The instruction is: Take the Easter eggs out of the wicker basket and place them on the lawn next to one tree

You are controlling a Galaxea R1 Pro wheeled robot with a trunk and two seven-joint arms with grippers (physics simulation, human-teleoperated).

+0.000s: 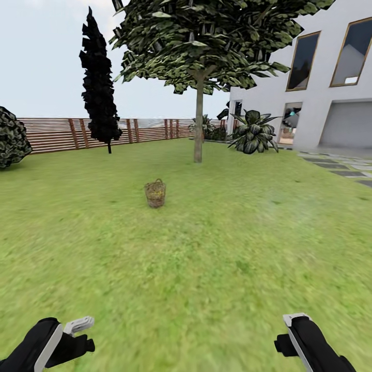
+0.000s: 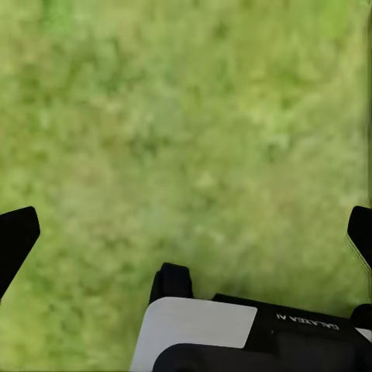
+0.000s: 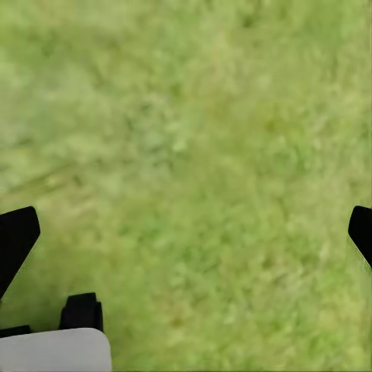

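Saw the wicker basket (image 1: 155, 194) upright on the lawn (image 1: 217, 268), mouth turned up, well apart from both arms and straight ahead, only a little toward the left side of the head view. Judged it therefore slightly nearer to the left gripper (image 1: 72, 335) than to the right gripper (image 1: 290, 330), though far out of reach of either; judged also that the base would need to drive forward before any reaching. Found both grippers low at the near edge of the head view, pointed down at bare grass. In the left wrist view, noted the two dark fingertips (image 2: 15, 236) at opposite edges, so spread wide with nothing held; noted the same wide, empty spread of the fingertips (image 3: 15, 232) in the right wrist view. Could not make out the Easter eggs through the weave at this distance. Placed the tree (image 1: 198, 129) with the straight bare trunk beyond the basket and a little to the right, near it, so a short carry seemed likely once the eggs were lifted out from above.
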